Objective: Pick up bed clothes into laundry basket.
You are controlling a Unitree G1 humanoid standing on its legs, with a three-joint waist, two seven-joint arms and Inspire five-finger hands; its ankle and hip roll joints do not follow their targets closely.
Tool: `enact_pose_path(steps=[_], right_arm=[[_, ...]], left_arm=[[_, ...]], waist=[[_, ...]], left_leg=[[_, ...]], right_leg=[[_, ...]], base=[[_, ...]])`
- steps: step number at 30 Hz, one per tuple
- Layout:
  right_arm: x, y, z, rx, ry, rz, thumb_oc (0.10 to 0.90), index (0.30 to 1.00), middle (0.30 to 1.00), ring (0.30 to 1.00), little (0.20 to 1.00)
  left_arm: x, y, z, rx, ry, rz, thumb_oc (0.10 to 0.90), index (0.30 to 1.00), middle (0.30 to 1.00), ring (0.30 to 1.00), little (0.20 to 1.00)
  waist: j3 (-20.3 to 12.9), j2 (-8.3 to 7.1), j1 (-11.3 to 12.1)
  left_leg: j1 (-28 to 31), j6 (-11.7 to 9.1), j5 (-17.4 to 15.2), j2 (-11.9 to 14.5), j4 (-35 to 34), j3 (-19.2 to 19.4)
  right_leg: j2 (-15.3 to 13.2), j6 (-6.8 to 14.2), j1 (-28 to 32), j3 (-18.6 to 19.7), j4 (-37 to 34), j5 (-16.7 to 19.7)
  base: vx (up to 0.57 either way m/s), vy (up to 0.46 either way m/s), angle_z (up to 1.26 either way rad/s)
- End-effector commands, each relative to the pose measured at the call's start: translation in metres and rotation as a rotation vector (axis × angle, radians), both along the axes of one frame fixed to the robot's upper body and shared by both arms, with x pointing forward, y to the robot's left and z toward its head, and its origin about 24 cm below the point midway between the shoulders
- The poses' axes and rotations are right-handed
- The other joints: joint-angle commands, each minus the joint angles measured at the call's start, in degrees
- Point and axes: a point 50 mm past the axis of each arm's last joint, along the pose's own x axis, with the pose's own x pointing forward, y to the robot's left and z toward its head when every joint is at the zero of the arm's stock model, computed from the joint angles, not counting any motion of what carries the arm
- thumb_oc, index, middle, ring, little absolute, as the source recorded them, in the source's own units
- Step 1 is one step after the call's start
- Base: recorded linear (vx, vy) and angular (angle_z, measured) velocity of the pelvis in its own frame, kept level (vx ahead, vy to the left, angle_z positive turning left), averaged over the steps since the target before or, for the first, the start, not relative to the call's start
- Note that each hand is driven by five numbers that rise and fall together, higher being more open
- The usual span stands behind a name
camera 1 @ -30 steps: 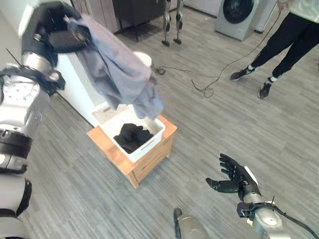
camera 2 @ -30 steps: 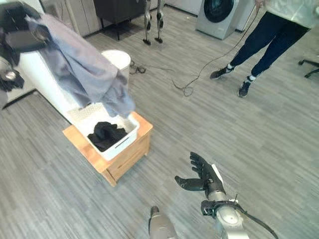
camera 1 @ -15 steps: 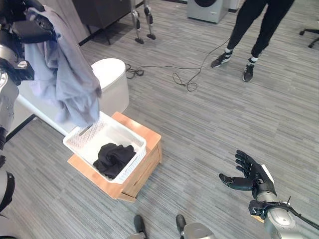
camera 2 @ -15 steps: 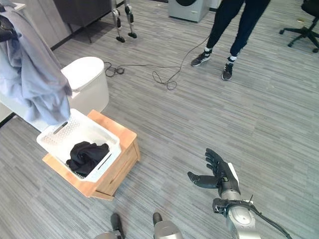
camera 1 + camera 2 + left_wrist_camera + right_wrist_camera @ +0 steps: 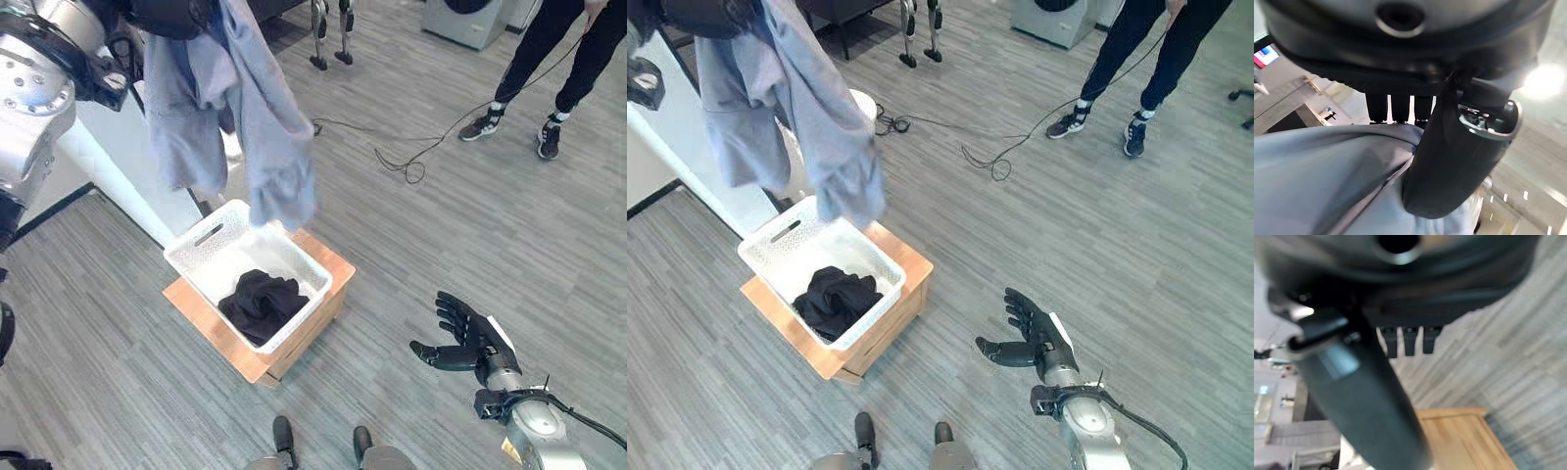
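We hold the grey-blue garment [image 5: 230, 108] high in our left hand [image 5: 171, 15], and in the left wrist view the thumb and the fingers are curled round a fold of this cloth, so the grip looks firm. The garment hangs down long and nearly vertical (its long axis runs from the hand towards the floor), and its lowest end is just above the far edge of the white laundry basket [image 5: 191, 255], not yet inside it. The basket stands on a low wooden stand [image 5: 328, 259] and already has a dark piece of clothing [image 5: 260, 299] lying towards its near right corner.

The relation that matters is this: the basket's opening lies below the hand and a little nearer to us than the hanging end. So we judge that the cloth must come towards the near side, over the middle of the basket, and lower, before the fingers let go; otherwise the tail may fall over the far rim.

Our right hand [image 5: 470, 338] is low at the right side above the floor, well apart from the basket, with fingers spread and holding nothing. The left hand is clearly the nearer one
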Motion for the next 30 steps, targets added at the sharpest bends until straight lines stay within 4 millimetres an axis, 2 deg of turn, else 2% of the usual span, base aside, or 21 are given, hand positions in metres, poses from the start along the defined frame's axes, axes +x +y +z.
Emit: enact_pose_path(steps=[1,9,11,13,14,21,24,30], right_arm=[[-0.004,-0.014,0.025,-0.082,-0.098,0.021,0.800,0.900,0.900,0.900,0.900],[-0.003,-0.007,0.024,-0.095,-0.094,0.055,0.800,0.900,0.900,0.900,0.900],[-0.001,-0.005,0.024,-0.100,-0.097,0.061,0.800,0.900,0.900,0.900,0.900],[-0.001,-0.005,0.024,-0.107,-0.096,0.064,0.800,0.900,0.900,0.900,0.900],[0.003,0.000,0.027,-0.105,-0.114,0.086,0.800,0.900,0.900,0.900,0.900],[0.001,0.001,0.029,-0.139,-0.110,0.106,0.800,0.900,0.900,0.900,0.900],[0.000,-0.001,0.031,-0.146,-0.116,0.104,0.800,0.900,0.900,0.900,0.900],[-0.003,-0.006,0.037,-0.180,-0.126,0.103,0.800,0.900,0.900,0.900,0.900]], left_arm=[[-0.039,-0.001,0.075,-0.038,-0.296,-0.046,0.400,0.300,0.300,0.300,0.300],[-0.028,-0.003,0.060,0.074,-0.226,0.005,0.400,0.300,0.300,0.300,0.300],[-0.027,-0.006,0.057,0.069,-0.220,-0.019,0.400,0.300,0.300,0.300,0.300],[-0.026,-0.005,0.052,0.062,-0.209,-0.027,0.400,0.300,0.300,0.300,0.300],[-0.019,-0.004,0.039,0.039,-0.163,-0.039,0.400,0.300,0.300,0.300,0.300],[-0.003,0.000,0.012,0.074,-0.081,0.006,0.400,0.300,0.300,0.300,0.300],[-0.002,0.002,0.007,0.071,-0.072,0.014,0.400,0.300,0.300,0.300,0.300],[0.009,0.007,-0.012,0.124,-0.022,0.080,0.400,0.300,0.300,0.300,0.300]], waist=[[-6.4,0.02,1.4],[-5.6,-2.12,2.5],[-5.2,-2.88,2.8],[-5.2,-2.98,2.9],[-4.9,-3.56,3.0],[-3.9,-4.81,2.1],[-3.6,-4.99,2.0],[-1.3,-5.60,1.0]], left_leg=[[2.9,-0.5,-5.8,2.3,0.6,2.1],[2.2,-0.2,-6.0,2.0,0.8,1.6],[1.9,-0.2,-6.0,2.1,0.8,1.8],[1.8,-0.2,-6.0,2.1,0.8,1.9],[1.7,-0.1,-6.0,2.1,0.9,2.0],[1.3,-0.1,-6.2,2.0,1.0,2.7],[1.0,-0.1,-6.2,2.0,1.2,3.0],[-0.3,-0.2,-5.9,1.9,1.3,3.0]], right_leg=[[-3.5,7.1,-4.0,1.1,3.0,-2.6],[-3.8,7.3,-4.7,0.2,3.1,-2.1],[-3.8,7.4,-5.1,0.2,2.6,-1.5],[-3.7,7.4,-5.1,0.3,2.4,-1.4],[-3.6,7.3,-5.1,0.3,2.3,-1.4],[-3.7,7.2,-6.0,0.3,2.3,-0.9],[-3.8,7.2,-6.1,-0.1,2.3,-0.9],[-3.7,7.1,-7.5,0.1,2.9,-0.8]], base=[[-0.02,0.023,0.13],[-0.03,0.015,0.07],[-0.05,-0.006,0.10],[-0.03,0.007,0.01],[-0.04,0.017,-0.03],[-0.03,0.007,-0.01],[-0.04,0.011,-0.09],[-0.04,0.010,-0.04]])
